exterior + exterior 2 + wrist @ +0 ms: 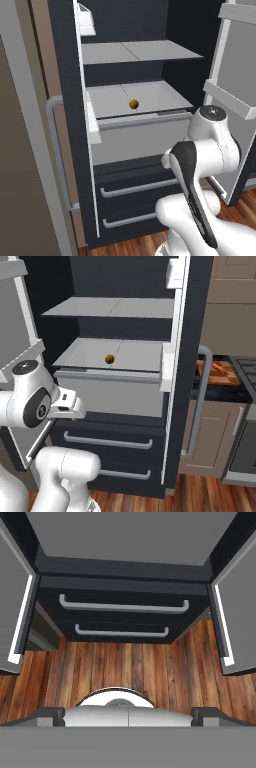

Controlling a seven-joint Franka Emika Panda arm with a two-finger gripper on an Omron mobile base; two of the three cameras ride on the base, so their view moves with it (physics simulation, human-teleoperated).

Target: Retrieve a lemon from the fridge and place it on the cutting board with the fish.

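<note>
The gripper (pixel 128 714) is nearest, its two dark finger tips (pixel 50 716) spread as wide as they go at the bottom of the hand view, pinching nothing and touching nothing. It looks down at the wooden floor (pixel 125 667) in front of the fridge (pixel 150 30).

Beyond the floor stand the fridge's two lower drawers (pixel 122 612), both closed, each with a long grey bar handle running crosswise. Both fridge doors stand open to either side.

Above the drawers sits the light grey inner shelf (pixel 145 95). The lemon (pixel 133 104) rests on it, near the front edge and roughly midway across, well apart from the gripper. It is a round ball, so no long axis or pointing direction can be told. A second shelf (pixel 140 50) lies higher up.

Farther off, past the open right door in the right base view, the cutting board (pixel 220 376) lies flat on a dark table (pixel 220 392). The fish (pixel 219 367) lies on it, a reddish strip whose long axis runs slantwise across the board.
</note>
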